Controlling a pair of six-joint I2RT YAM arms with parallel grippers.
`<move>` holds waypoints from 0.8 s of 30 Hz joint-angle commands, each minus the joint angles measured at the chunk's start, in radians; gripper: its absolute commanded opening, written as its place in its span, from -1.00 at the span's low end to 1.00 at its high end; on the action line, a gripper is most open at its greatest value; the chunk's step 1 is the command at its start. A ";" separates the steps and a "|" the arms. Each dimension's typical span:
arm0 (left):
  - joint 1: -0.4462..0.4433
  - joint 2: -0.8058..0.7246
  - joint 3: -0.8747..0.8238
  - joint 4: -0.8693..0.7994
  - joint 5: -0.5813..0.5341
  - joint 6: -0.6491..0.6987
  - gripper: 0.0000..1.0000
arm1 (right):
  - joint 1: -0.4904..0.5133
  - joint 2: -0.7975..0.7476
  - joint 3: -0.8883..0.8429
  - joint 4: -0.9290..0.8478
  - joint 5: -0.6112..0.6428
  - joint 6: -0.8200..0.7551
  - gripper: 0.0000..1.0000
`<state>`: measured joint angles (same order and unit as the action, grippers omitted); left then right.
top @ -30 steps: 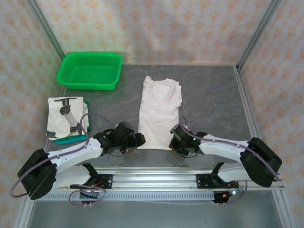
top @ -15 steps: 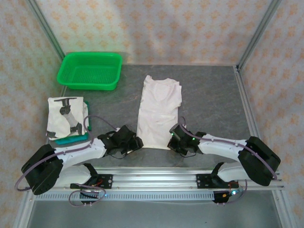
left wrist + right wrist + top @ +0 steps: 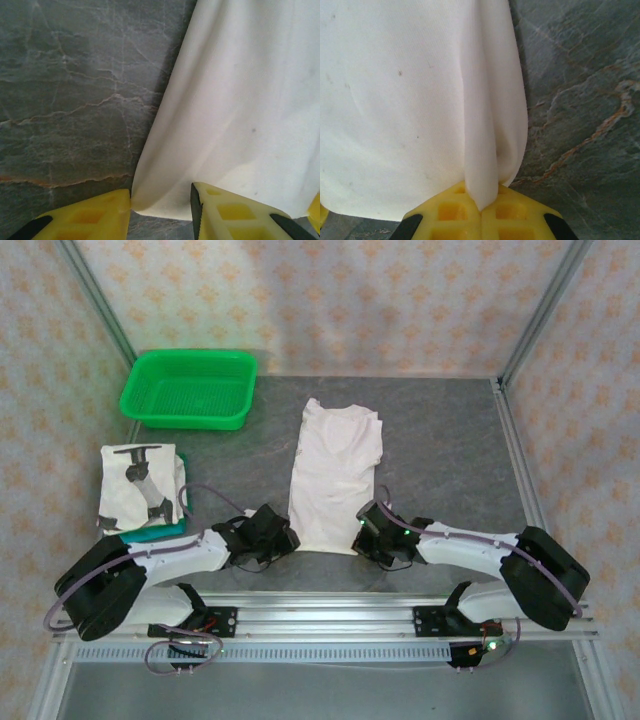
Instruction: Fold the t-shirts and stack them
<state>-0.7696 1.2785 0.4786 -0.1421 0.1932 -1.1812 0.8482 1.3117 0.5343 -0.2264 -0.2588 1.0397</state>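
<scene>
Both grippers at the hem of the spread t-shirt (image 3: 335, 478)

It lies mid-frame in the top view, long axis running bottom to top, collar uppermost. The right gripper (image 3: 481, 215) is clamped on the lower-right hem corner. The left gripper (image 3: 161, 210) stands part open astride the lower-left corner, not clearly pinching. The fold likely goes upward.

Centre, flat white t-shirt (image 3: 335, 475); far left, folded t-shirt (image 3: 140, 485).

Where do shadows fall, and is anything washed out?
Top external view: even light, the white cotton t-shirt nearly washed out. Left wrist view: shadow on the grey marbled table along the shirt's edge. Right wrist view: shadow beside its pinched fold.
</scene>
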 commanded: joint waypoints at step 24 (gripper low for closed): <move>0.015 -0.033 0.016 -0.063 -0.032 0.025 -1.00 | 0.007 -0.090 -0.014 -0.065 0.023 -0.014 -1.00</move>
<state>-0.7567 1.2770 0.4774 -0.1234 0.1825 -1.1778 0.8486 1.2633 0.5289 -0.2390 -0.2581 1.0382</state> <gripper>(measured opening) 0.049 0.056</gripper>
